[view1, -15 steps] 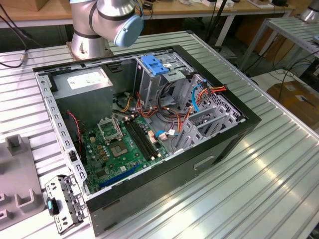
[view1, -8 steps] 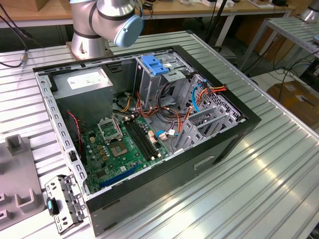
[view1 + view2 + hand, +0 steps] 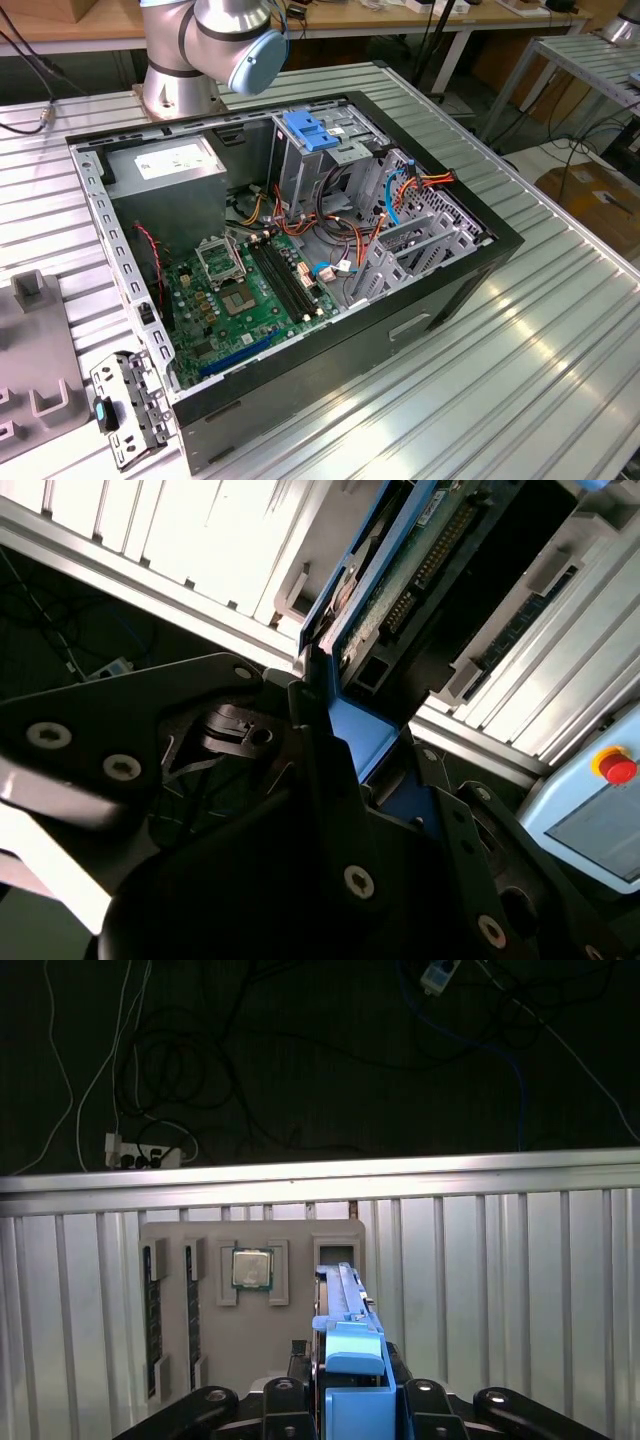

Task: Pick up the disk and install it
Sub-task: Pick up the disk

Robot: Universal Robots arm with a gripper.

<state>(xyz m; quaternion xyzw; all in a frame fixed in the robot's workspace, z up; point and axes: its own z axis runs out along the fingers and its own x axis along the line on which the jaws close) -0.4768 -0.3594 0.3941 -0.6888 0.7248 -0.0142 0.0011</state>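
Disk (image 3: 343, 1300): one. Gripper (image 3: 348, 1395): one. Robot arm (image 3: 215, 35): one. Open computer case (image 3: 450, 290): one, containing one motherboard (image 3: 250, 295), one power supply (image 3: 165, 165) and one blue clip (image 3: 312, 130). Grey parts tray (image 3: 250, 1360): one, carrying two memory sticks (image 3: 153, 1325) and one processor chip (image 3: 251, 1268). Loose metal bracket (image 3: 128, 405): one. Power strip (image 3: 140, 1155): one. Red button (image 3: 619, 768): one.

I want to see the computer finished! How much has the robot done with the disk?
Done: the disk is grabbed. In hand: the end effector clamps its blue carrier, by the grey tray. Left: it is not yet inside the open computer case.
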